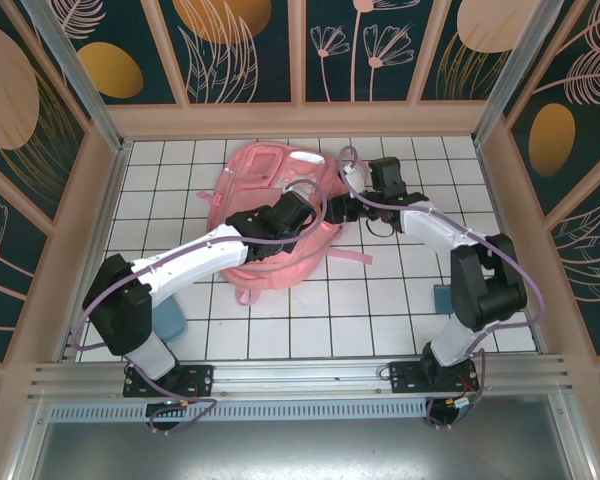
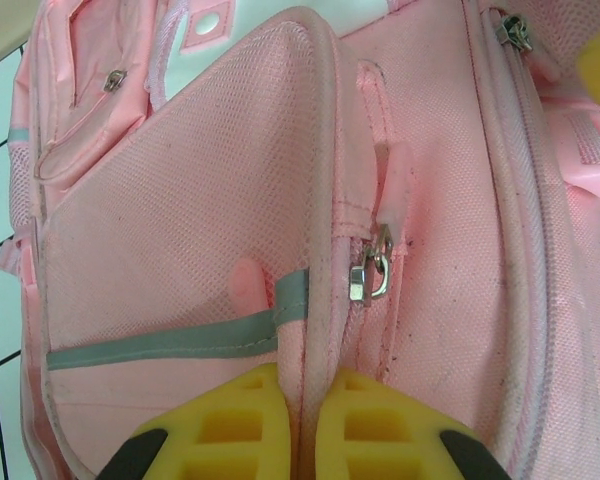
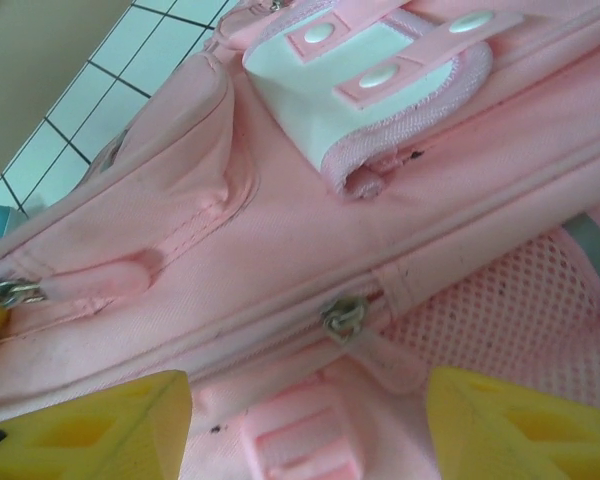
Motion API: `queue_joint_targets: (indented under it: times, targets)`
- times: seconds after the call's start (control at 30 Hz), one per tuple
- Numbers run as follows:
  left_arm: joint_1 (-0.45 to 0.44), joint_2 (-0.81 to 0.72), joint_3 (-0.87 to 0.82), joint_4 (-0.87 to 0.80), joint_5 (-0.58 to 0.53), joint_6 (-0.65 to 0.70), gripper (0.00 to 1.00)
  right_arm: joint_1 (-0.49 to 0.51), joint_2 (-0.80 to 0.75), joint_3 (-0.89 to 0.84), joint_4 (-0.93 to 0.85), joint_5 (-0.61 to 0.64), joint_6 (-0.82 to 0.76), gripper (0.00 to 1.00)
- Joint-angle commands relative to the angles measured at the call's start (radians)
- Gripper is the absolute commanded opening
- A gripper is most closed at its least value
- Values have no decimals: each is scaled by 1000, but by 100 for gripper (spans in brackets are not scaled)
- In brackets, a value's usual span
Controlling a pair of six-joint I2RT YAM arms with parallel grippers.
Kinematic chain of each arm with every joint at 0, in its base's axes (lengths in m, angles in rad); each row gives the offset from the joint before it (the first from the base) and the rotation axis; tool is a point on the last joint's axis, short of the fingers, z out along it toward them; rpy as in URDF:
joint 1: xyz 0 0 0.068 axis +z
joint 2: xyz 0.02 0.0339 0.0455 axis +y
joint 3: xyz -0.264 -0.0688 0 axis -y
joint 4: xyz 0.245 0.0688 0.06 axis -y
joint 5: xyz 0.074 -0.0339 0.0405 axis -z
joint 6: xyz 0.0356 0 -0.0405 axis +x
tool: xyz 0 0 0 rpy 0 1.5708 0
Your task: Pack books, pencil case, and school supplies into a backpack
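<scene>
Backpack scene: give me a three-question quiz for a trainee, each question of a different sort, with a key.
1. True or false: the left gripper is shut on a piped seam of the backpack.
2. Choose one: the jaws of the right gripper are A) shut empty, B) open over the backpack, C) clamped on a pencil.
3. Short answer: what covers the table?
Key: 1 true; 2 B; 3 white tiles.
</scene>
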State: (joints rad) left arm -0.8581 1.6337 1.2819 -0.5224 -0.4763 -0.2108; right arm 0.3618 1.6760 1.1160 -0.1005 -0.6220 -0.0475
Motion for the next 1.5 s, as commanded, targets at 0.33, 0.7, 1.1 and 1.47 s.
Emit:
queue_joint_targets:
  times: [0.33,0.7,1.1,1.47]
  targets:
    - [2,-69,-9,68,-38,-5,0,-33,192,190,-160,-231,-197,64]
    - [2,-66,-6,67,-44,-4,0,-32,184,181,-184,-249,-234,27]
    - [5,-66,-3,69,-44,-4,0,-22,177,164,-202,-204,-251,37]
    - [5,-64,-3,72,-41,-6,0,-6,164,170,-180,-92,-236,14]
